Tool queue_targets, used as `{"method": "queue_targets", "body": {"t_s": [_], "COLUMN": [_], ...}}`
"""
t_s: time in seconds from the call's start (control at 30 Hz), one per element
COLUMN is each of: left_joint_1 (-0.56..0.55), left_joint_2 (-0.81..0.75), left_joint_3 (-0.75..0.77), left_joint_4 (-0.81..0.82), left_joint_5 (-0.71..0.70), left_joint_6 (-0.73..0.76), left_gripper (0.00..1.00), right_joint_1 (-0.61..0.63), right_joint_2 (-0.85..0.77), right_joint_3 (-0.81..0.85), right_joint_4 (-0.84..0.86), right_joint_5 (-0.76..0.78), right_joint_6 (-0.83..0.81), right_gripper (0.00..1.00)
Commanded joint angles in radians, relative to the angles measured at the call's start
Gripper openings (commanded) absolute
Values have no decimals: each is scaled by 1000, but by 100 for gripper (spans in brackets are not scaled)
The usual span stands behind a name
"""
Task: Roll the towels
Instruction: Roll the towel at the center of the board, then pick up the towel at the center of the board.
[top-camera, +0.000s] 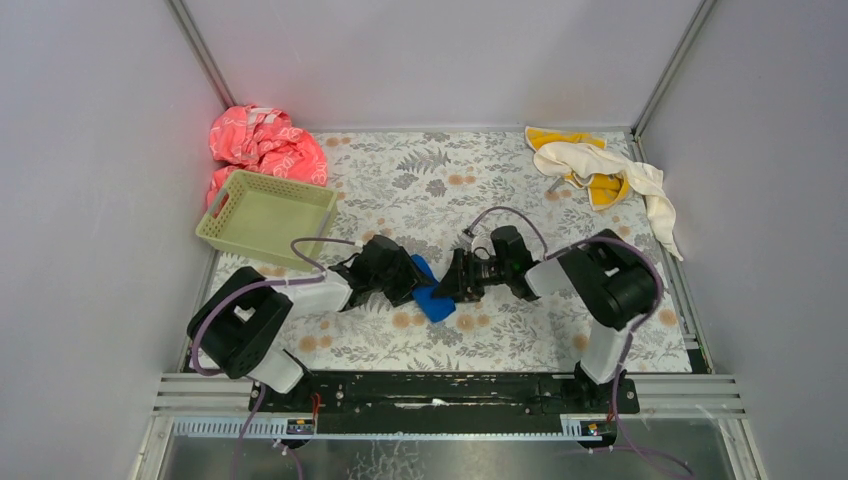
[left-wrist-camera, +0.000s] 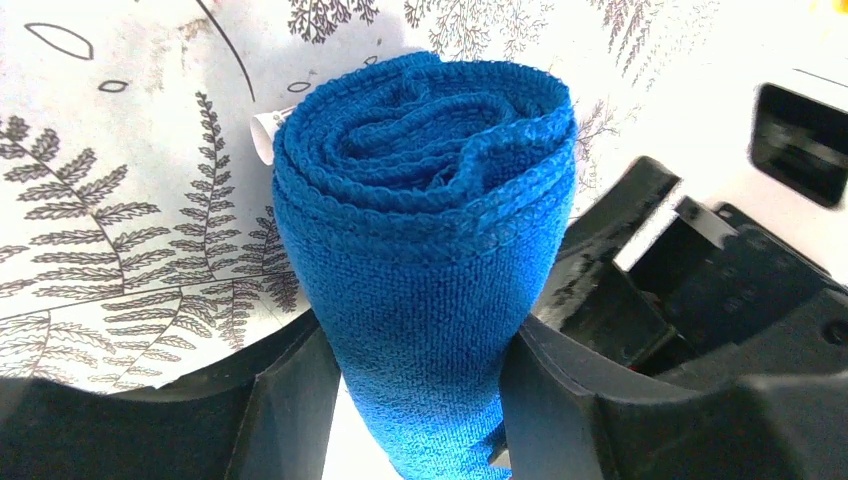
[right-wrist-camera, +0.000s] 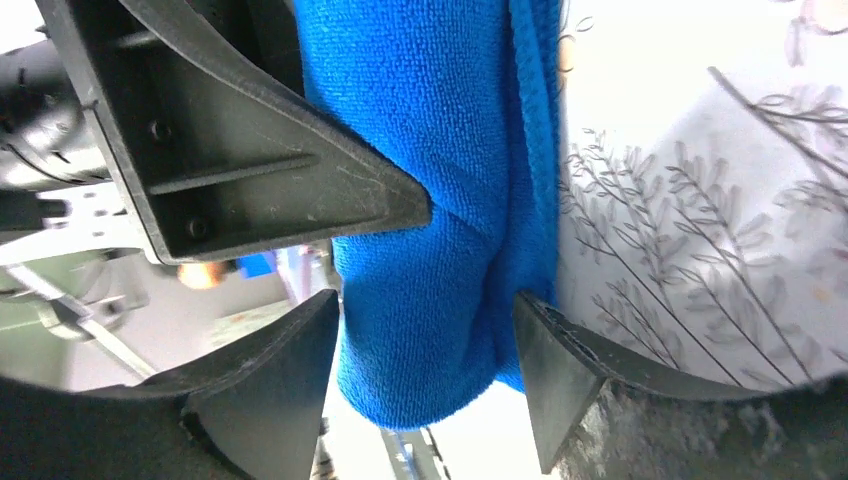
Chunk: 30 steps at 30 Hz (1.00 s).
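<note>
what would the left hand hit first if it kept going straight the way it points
The rolled blue towel sitting between the fingers of the left hand; just past it, probably the right hand.

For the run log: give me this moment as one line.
blue towel: rolled | left gripper: shut on it | right gripper: astride it, grip unclear | cream towel, yellow towel: unrolled, far right

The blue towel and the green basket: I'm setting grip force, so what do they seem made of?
Blue towel: soft looped cloth, likely microfibre or terry, with a matte finish; the left wrist view shows fuzzy pile and a stitched hem. Basket: probably moulded plastic, pale green and smooth-looking; its walls are rigid and pierced with a regular grid of openings.
</note>
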<state>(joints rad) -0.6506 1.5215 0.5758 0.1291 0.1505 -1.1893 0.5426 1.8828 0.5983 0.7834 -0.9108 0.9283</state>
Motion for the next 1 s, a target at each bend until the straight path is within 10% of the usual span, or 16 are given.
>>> {"method": "queue_targets", "body": {"t_s": [0.0,0.57,0.97], "left_joint_1": [-6,-6,-6], "left_joint_2": [43,74,46], "left_joint_3": [14,54,28], "left_joint_4": [-112,-174,-148], "left_joint_5": [-75,-83,-76], "left_joint_6": [25,48,45], "left_gripper": [52,53,64], "right_joint_1": [10,330,306], "right_joint_2": [-199,-433,-323], "right_joint_3": [24,194,126], "right_joint_4": [-503,-747,-700], "right_joint_5": [313,772,726], "right_joint_6": [-368,-638,-605], "right_gripper": [72,70,40]}}
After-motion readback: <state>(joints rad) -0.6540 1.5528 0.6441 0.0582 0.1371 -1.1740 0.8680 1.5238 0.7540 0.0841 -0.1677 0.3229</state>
